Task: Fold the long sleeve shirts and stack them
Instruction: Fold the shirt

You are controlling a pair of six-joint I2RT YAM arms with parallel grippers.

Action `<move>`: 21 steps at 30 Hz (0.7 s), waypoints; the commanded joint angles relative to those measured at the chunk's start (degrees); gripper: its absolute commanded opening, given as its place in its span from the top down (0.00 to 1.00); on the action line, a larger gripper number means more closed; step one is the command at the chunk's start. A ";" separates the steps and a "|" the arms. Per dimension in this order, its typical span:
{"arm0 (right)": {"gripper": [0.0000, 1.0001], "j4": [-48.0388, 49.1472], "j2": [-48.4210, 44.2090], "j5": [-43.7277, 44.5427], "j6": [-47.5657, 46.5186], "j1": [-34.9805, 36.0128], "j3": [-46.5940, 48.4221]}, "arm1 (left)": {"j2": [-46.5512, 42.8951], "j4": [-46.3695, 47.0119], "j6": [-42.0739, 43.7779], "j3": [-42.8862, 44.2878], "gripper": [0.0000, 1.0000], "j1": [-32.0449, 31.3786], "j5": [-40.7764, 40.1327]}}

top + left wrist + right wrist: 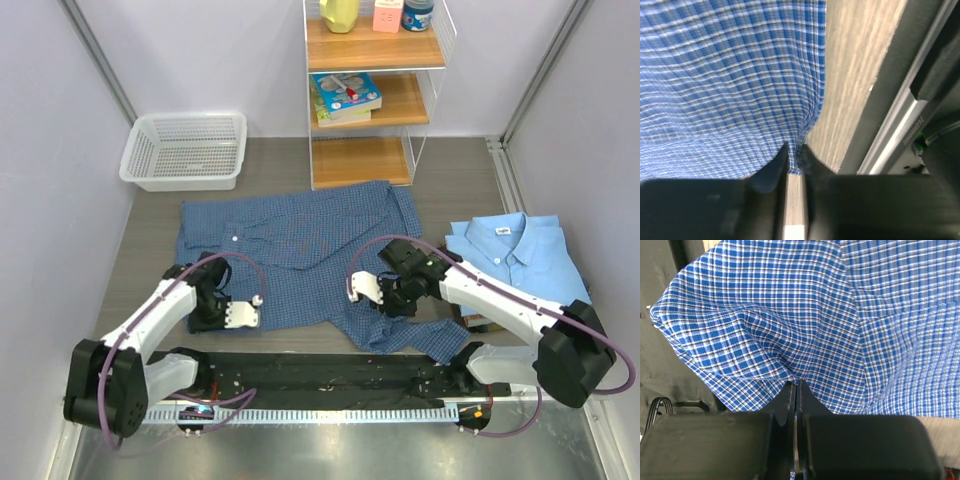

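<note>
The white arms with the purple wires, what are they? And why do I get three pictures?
They are two robot arms bolted to a table. The big picture looks down from above. The other two come from little cameras on each wrist, so they see the cloth up close. On the table lies a dark blue checked shirt, spread out, and a light blue shirt, already folded, on the right. A white basket and a shelf stand at the back. The left fingers are closing at the edge of the checked shirt, and the right fingers pinch it.

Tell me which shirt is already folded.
The plain light blue shirt on the right, neatly folded, collar showing; the dark blue checked shirt lies spread out.
</note>
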 commanded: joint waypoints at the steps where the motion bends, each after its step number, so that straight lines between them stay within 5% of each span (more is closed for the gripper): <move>1: 0.99 1.18 -3.56 1.15 2.75 0.10 2.73 | -3.38 -0.44 -2.73 2.32 0.92 0.40 0.17; 3: 0.99 1.01 -4.27 1.50 3.36 -0.43 3.17 | -3.64 -1.77 -3.34 3.73 1.00 1.62 0.96; 21: 0.99 -1.98 -2.62 -2.54 2.31 -12.03 18.37 | -0.13 -8.73 -0.53 22.45 1.00 16.13 10.63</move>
